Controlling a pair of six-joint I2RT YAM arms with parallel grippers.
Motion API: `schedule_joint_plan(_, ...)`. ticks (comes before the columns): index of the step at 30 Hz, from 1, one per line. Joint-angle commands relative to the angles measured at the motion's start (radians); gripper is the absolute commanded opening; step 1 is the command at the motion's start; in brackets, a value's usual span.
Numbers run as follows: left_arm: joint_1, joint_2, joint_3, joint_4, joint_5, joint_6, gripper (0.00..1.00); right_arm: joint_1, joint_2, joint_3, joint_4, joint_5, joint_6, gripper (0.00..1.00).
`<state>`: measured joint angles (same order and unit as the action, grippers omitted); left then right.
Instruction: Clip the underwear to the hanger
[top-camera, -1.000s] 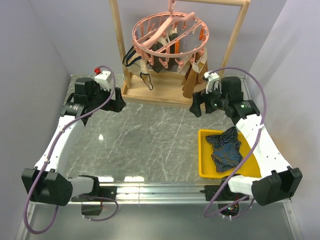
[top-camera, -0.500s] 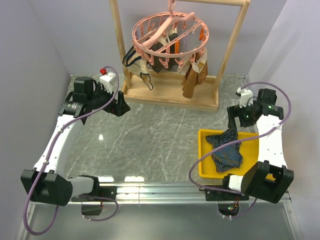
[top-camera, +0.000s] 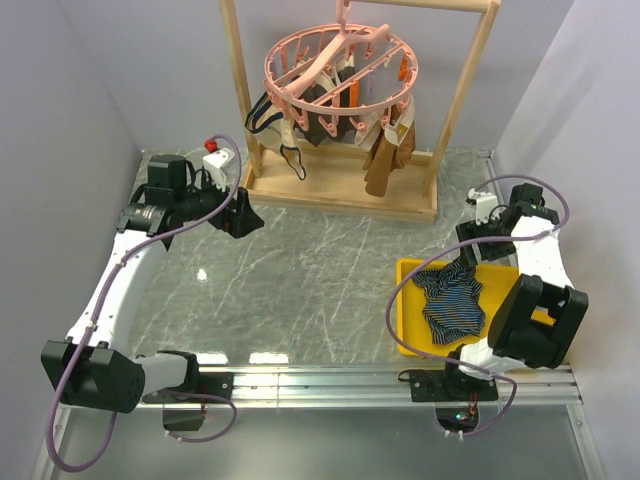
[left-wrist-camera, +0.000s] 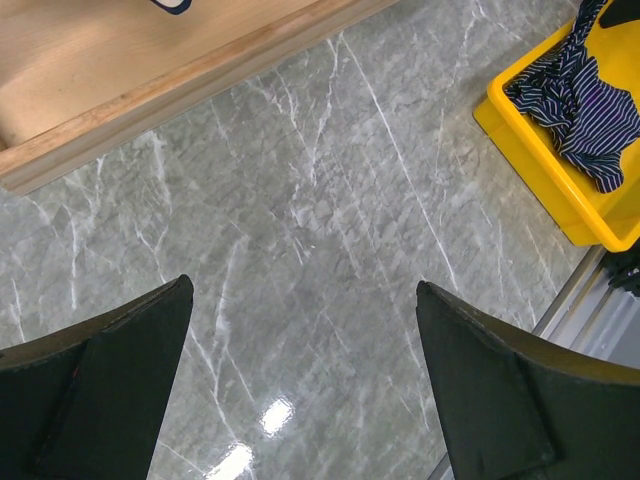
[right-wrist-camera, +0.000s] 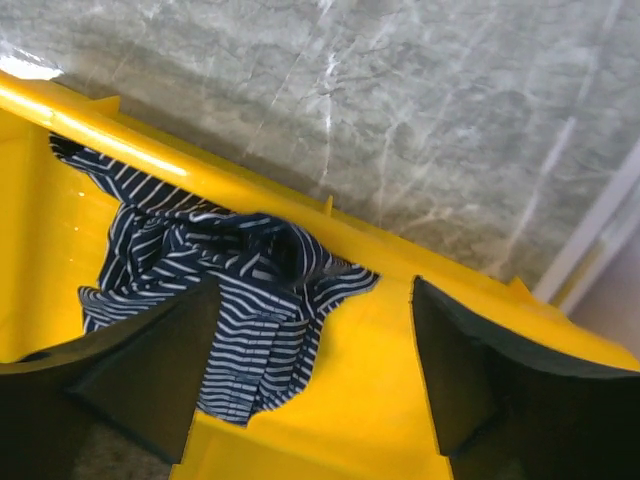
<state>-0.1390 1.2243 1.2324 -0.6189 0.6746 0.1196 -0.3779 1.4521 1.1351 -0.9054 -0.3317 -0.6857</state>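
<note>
Soft, limp underwear (right-wrist-camera: 240, 300) at lower right is best pinched at a raised fold; right gripper (right-wrist-camera: 315, 290) and left gripper (left-wrist-camera: 302, 290) are spread.

Bright, even light from above leaves small white glare spots on the table (top-camera: 320, 260); shadows are soft and focus is sharp.

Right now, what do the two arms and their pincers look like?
The left arm and right arm have white shells and black joints. A lilac cable loops along each. The left pincer and right pincer have black, wedge-shaped fingers. A small red plug sits near the left wrist.
</note>
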Motion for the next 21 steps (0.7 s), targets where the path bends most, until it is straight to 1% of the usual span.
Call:
schedule_joint_plan(1,-0.004,-0.034,-0.002,-0.004,0.031,0.025,0.99,0.0,0.02,-0.029,0.036,-0.035,-0.023,0.81)
schedule_joint_plan(2,-0.004,-0.034,-0.004,-0.002,0.029,0.025,0.99,0.002,0.024,-0.034,0.045,-0.032,-0.023,0.73)
schedule_joint_plan(4,-0.004,-0.035,-0.01,-0.001,0.026,0.022,0.99,0.002,0.034,-0.047,0.048,-0.027,-0.023,0.68)
schedule_joint_plan(5,-0.002,-0.034,-0.011,0.004,0.025,0.022,0.99,0.004,0.034,-0.051,0.048,-0.03,-0.026,0.63)
schedule_joint_plan(8,-0.004,-0.031,-0.016,0.008,0.023,0.018,0.99,0.004,0.024,-0.064,0.054,-0.041,-0.031,0.55)
schedule_joint_plan(9,-0.002,-0.029,-0.016,0.01,0.023,0.014,0.99,0.004,0.019,-0.069,0.057,-0.043,-0.029,0.55)
schedule_joint_plan(12,-0.004,-0.02,-0.008,0.011,0.032,0.014,0.99,0.007,0.01,-0.08,0.095,-0.032,-0.005,0.56)
schedule_joint_plan(15,-0.002,-0.008,0.007,-0.001,0.048,0.02,0.99,0.007,0.019,-0.075,0.106,-0.044,-0.005,0.66)
schedule_joint_plan(16,-0.004,-0.006,0.009,-0.005,0.049,0.022,0.99,0.007,0.017,-0.077,0.112,-0.046,-0.003,0.72)
schedule_joint_plan(17,-0.004,-0.008,0.01,-0.004,0.049,0.025,0.99,0.008,0.011,-0.078,0.131,-0.046,0.002,0.75)
schedule_joint_plan(19,-0.002,-0.006,0.01,-0.004,0.045,0.022,0.99,0.019,0.011,-0.08,0.143,-0.041,0.009,0.76)
schedule_joint_plan(21,-0.002,-0.006,0.009,0.001,0.042,0.017,0.99,0.025,0.027,-0.067,0.138,-0.046,0.009,0.75)
